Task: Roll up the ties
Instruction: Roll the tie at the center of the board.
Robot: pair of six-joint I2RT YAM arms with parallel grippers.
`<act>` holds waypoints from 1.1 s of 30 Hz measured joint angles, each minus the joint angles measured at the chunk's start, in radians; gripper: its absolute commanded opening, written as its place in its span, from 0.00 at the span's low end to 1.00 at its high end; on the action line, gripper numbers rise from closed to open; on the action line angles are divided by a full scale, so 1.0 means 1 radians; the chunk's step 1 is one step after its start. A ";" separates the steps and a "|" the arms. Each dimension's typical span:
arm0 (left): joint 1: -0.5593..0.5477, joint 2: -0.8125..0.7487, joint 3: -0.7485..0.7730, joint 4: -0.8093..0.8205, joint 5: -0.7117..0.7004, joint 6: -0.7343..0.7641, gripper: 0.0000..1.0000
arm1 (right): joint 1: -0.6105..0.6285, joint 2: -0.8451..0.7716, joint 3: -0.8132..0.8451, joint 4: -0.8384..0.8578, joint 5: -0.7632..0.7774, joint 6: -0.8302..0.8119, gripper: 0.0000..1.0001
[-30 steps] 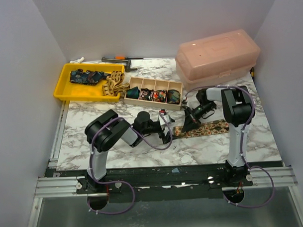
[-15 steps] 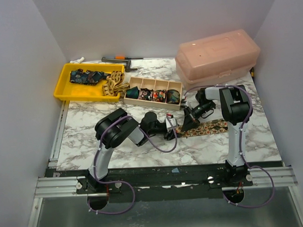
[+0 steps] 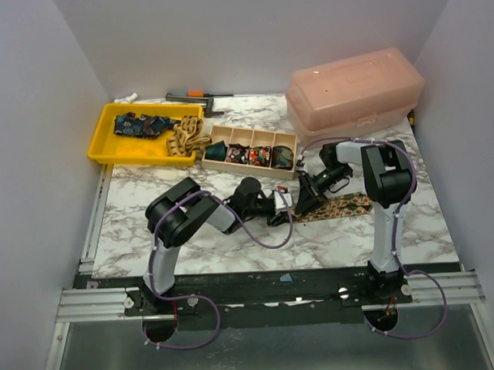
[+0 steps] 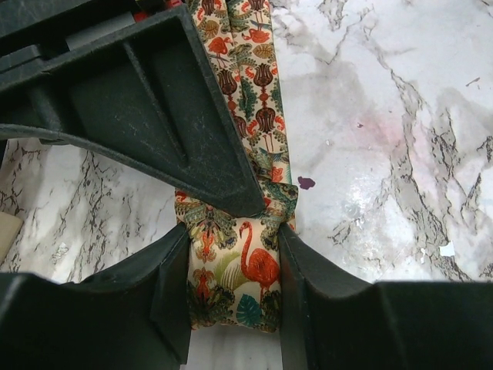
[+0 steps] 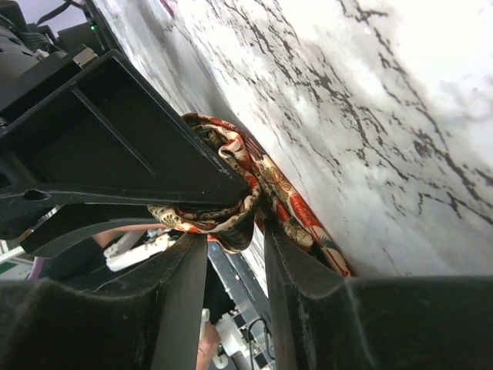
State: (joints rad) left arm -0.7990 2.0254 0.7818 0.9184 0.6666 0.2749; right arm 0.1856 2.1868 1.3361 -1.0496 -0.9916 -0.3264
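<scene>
From above, the tie (image 3: 345, 205) lies on the marble table (image 3: 346, 238), one end hidden where the left gripper (image 3: 280, 214) and right gripper (image 3: 300, 206) meet. The left wrist view shows the left gripper's fingers (image 4: 339, 308) pinching its folded end, which the other gripper partly covers. In the right wrist view the right jaws straddle bunched cloth, and whether they grip it is unclear.

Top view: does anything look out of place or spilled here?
Yes. The tan tie spills over the right corner of the yellow tray and hangs out toward the wooden box. The left wrist view also shows a small purple spot on the table.
</scene>
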 measured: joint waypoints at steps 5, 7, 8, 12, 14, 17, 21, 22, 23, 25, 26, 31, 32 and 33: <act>0.001 -0.007 0.009 -0.034 0.000 0.009 0.18 | 0.001 -0.013 -0.017 0.036 -0.002 0.033 0.00; 0.001 -0.008 0.013 -0.044 0.000 0.009 0.26 | 0.000 -0.013 -0.019 0.037 0.000 0.042 0.00; 0.001 -0.008 0.016 -0.051 0.000 0.008 0.38 | 0.000 -0.013 -0.022 0.040 0.002 0.046 0.00; 0.003 -0.009 0.013 -0.044 0.005 -0.003 0.65 | 0.000 -0.034 -0.043 0.072 0.032 0.091 0.00; 0.010 -0.009 -0.017 0.000 0.009 -0.023 0.73 | 0.000 -0.040 -0.048 0.087 0.066 0.113 0.00; 0.039 -0.009 -0.080 0.102 0.016 -0.067 0.75 | 0.000 -0.037 -0.055 0.091 0.098 0.135 0.00; 0.060 0.010 -0.109 0.191 0.032 -0.104 0.73 | 0.001 -0.037 -0.053 0.089 0.111 0.144 0.00; 0.059 0.017 -0.106 0.204 0.040 -0.110 0.72 | 0.001 -0.036 -0.051 0.087 0.112 0.143 0.00; 0.058 0.024 -0.100 0.218 0.050 -0.117 0.70 | 0.001 -0.034 -0.048 0.084 0.114 0.143 0.00; 0.055 0.048 -0.078 0.242 0.068 -0.123 0.69 | 0.002 -0.029 -0.039 0.073 0.119 0.143 0.00; 0.054 0.055 -0.071 0.249 0.074 -0.125 0.68 | 0.003 -0.026 -0.032 0.066 0.122 0.143 0.00; 0.040 0.097 -0.027 0.274 0.108 -0.126 0.50 | 0.005 -0.014 -0.010 0.043 0.131 0.133 0.00; 0.037 0.108 -0.015 0.278 0.113 -0.128 0.45 | 0.005 -0.013 -0.008 0.040 0.133 0.132 0.00; 0.033 0.118 -0.004 0.280 0.119 -0.130 0.40 | 0.005 -0.013 -0.006 0.039 0.134 0.132 0.00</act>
State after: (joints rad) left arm -0.7658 2.1437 0.7780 1.1988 0.7860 0.1448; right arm 0.1905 2.1742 1.3296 -1.0111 -0.8574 -0.1947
